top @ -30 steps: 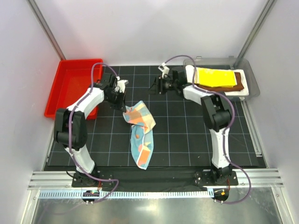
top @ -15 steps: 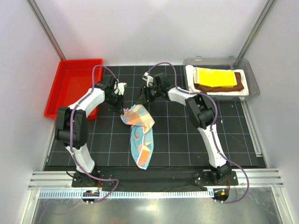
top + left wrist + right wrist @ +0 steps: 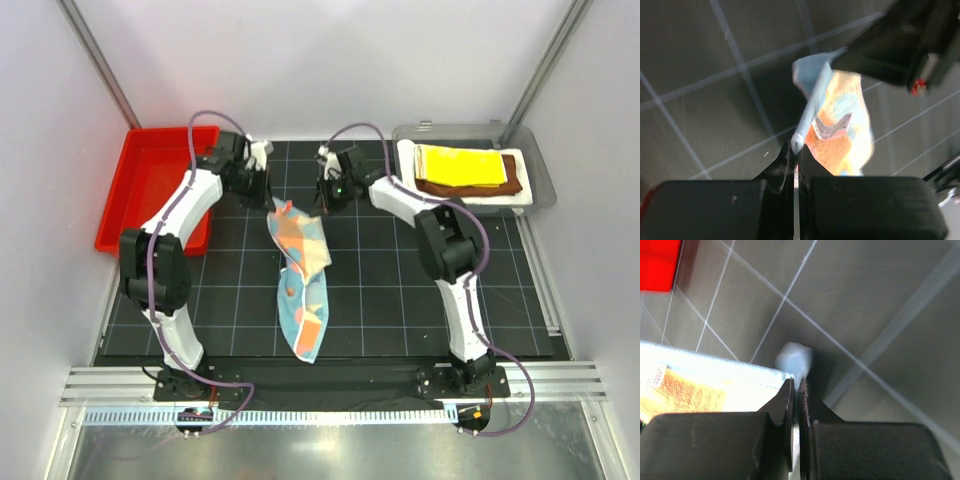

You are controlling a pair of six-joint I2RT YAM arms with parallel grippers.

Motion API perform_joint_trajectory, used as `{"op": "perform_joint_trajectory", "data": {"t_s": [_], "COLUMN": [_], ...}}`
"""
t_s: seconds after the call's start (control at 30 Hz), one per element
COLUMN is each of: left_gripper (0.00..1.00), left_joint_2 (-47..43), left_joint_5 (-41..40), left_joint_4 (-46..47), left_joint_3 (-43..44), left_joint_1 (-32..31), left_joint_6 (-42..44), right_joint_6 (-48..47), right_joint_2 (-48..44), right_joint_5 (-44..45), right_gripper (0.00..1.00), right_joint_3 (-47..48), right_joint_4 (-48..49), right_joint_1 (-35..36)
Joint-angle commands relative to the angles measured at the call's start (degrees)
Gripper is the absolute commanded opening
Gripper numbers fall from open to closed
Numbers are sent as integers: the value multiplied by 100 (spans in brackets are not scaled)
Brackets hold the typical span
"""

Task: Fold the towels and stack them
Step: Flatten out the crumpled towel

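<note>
- The left gripper point(image 3: 796, 150) has its jaws pressed together on a thin fold of hem of the blue towel point(image 3: 842, 120). The cloth runs out ahead of the tips and off to one side, its care label showing.
- The right gripper point(image 3: 799, 386) is also pinched tight on this towel. A small nub of the corner pokes out just past the tips, and the rest of the towel spreads away to one side of the jaws.
- From above, the far edge of the towel spans between the two grippers. The body trails back from them toward the arm bases, crumpled and twisted on the black mat point(image 3: 400, 290).
- It looks light and limp, with no stiffness, so it will probably sag between the two holds and drag on the mat.
- The hem corners are the best places to hold it, since the cloth is thickest there. The right bite looks shallow and could slip under a sharp pull.
- The yellow towel point(image 3: 460, 165) lies on the brown towel point(image 3: 512, 182) over the white towel point(image 3: 500, 203) in the clear tray point(image 3: 537, 160), well off the right gripper's outer side.
</note>
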Motion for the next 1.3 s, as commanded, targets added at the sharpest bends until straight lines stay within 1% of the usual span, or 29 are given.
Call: {"op": "perform_joint_trajectory", "data": {"t_s": [0.0,0.07,0.1,0.13,0.17,0.2,0.23,0.27,0.3,0.33,0.37,0.43,0.47,0.53,0.57,0.6,0.63,0.67,0.73,0.77,0.8,0.83,0.93,0.97,1.0,1.03,1.1,1.17,1.27], "left_gripper": [0,0,0,0,0,0,0,0,0,0,0,0,0,0,0,0,0,0,0,0,0,0,0,0,0,0,0,0,0], "left_joint_2": [-425,-628,-837,-961,-1067,-1173,-1382,-1472,-1542,-1586,-1569,-1403,-1324,-1026,-946,-858,-727,-638,-463,-270,-199,-128,13,74,92,109,171,224,294], "left_joint_5": [461,479,479,514,592,654,568,454,296,25,-48,-284,-538,-690,-812,-891,-1023,-1224,-1401,-1541,-1560,-1569,-1683,-1683,-1683,-1709,-1736,-1701,-1718], "left_joint_4": [163,180,241,320,417,522,732,830,892,944,954,945,893,831,778,769,760,691,550,410,365,347,295,286,277,277,286,286,303], "left_joint_3": [851,853,766,617,120,-129,-471,-1040,-1324,-1518,-1807,-1959,-2003,-2030,-2021,-2021,-2004,-1978,-1820,-1750,-1636,-1591,-1442,-1398,-1354,-1310,-1266,-1222,-1195], "left_joint_1": [-71,-142,-186,-195,-195,-212,-221,-221,-212,-204,-204,-195,-169,-125,-81,-63,-54,-37,-10,42,60,69,86,78,78,78,78,78,78], "left_joint_6": [-564,-662,-880,-1021,-1206,-1312,-1469,-1515,-1541,-1541,-1507,-1436,-1419,-1392,-1392,-1409,-1383,-1366,-1278,-1243,-1216,-1207,-1155,-1102,-1076,-1058,-1041,-1032,-1023], "right_joint_6": [-358,-85,142,293,442,565,871,1013,1215,1461,1594,1814,1963,1973,1747,1509,1281,843,612,524,531,540,76,-30,-135,-110,-5,100,-30], "right_joint_2": [-1745,-2358,-2615,-2844,-3063,-3483,-3635,-3759,-3873,-3892,-3883,-3620,-3506,-3095,-2918,-2768,-2523,-2442,-2406,-2415,-2415,-2441,-2433,-2320,-2240,-2109,-1810,-1643,-1476], "right_joint_5": [2200,2999,3091,3396,3564,3584,3575,3566,3557,3505,3461,3513,3505,3444,3391,3216,3006,2856,2321,1961,1218,950,500,342,140,-297,-555,-870,-1292], "right_gripper": [1,1,1,1,1,1,1,1,1,1,1,2,5,20,23,26,37,45,57,60,63,63,64,63,60,58,53,53,54], "right_joint_3": [579,562,422,29,-218,-482,-972,-1211,-1414,-1807,-1959,-2188,-2207,-2146,-2050,-1727,-1550,-1417,-1345,-1441,-1660,-1775,-2005,-1987,-1970,-1926,-1777,-1759,-1619], "right_joint_4": [-1628,-2478,-2623,-2720,-2730,-2678,-2486,-2379,-2248,-2064,-1696,-1448,-1273,-1018,-999,-1051,-1251,-1340,-1333,-1176,-817,-648,-497,-515,-454,-401,-226,177,451], "right_joint_1": [-90,-55,-2,59,138,304,410,516,682,745,824,930,939,939,930,921,895,851,546,360,193,-87,-221,-256,-291,-335,-371,-380,-371]}}
